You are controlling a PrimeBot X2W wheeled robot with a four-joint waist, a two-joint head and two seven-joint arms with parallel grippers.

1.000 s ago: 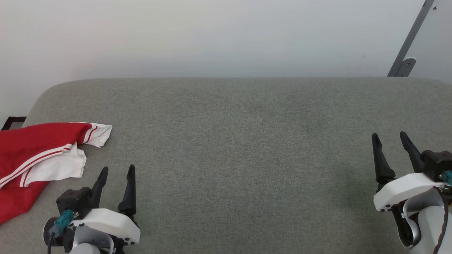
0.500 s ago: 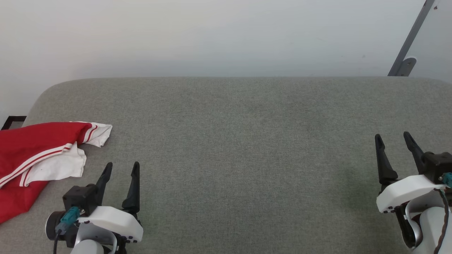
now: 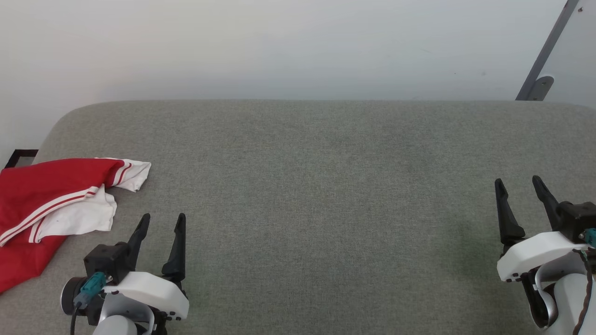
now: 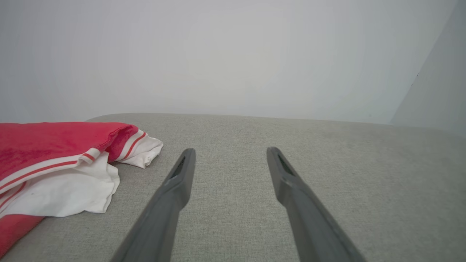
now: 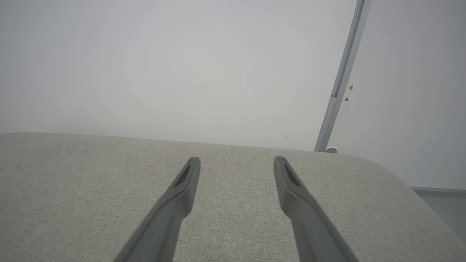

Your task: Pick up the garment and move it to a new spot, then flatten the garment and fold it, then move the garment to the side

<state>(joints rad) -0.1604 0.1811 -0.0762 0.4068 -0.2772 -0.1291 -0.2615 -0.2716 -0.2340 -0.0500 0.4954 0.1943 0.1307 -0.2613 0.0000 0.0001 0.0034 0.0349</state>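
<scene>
Head view: the garment (image 3: pixel 51 195) lies crumpled at the left edge on the grey cushion (image 3: pixel 326 186), and our left gripper (image 3: pixel 163 217) and right gripper (image 3: pixel 518 180) stand spread, empty. Left wrist view: its white sleeve lies centre-left, near our fingers. Right wrist view: bare cushion and a metal rail (image 5: pixel 342 80), upper right.

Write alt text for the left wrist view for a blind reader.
A crumpled red garment with white sleeve ends lies at the left on a grey padded surface. The left end effector, open and empty, points alongside it.

No lettering, label or number is legible anywhere (garment included).
</scene>
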